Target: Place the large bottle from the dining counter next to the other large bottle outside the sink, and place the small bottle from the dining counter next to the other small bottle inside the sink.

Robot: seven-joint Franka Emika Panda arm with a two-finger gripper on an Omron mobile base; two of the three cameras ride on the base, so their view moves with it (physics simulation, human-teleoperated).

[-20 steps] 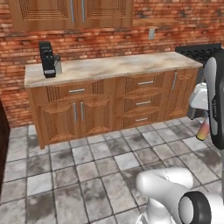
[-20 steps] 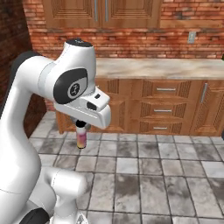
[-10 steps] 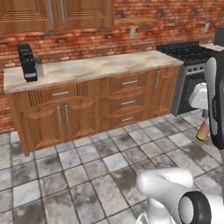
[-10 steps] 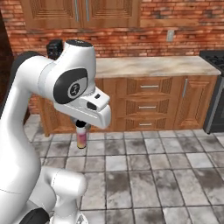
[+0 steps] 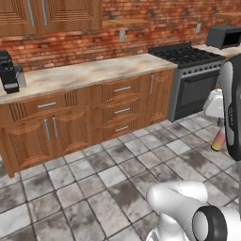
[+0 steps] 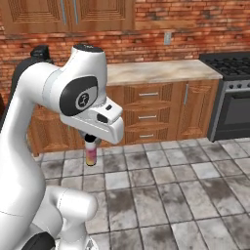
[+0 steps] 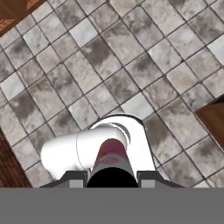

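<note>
Pink fading to orange, the large bottle (image 6: 91,155) hangs upright below the gripper (image 6: 90,142), whose fingers are clamped on its dark-capped top; the hand view looks straight down its body (image 7: 112,162). In the left base view its lower end (image 5: 218,140) shows at about 3 o'clock, beside the arm. Grey mottled floor tiles (image 7: 109,52) lie well beneath it. Beyond, at 12 o'clock in the right base view, wooden cabinets (image 6: 146,114) carry a beige stone counter (image 6: 151,71); a black stove (image 5: 190,77) stands toward 2 o'clock in the left base view, with a dark coffee machine (image 5: 8,71) at 10 o'clock.

No readable text, labels or numbers anywhere.
</note>
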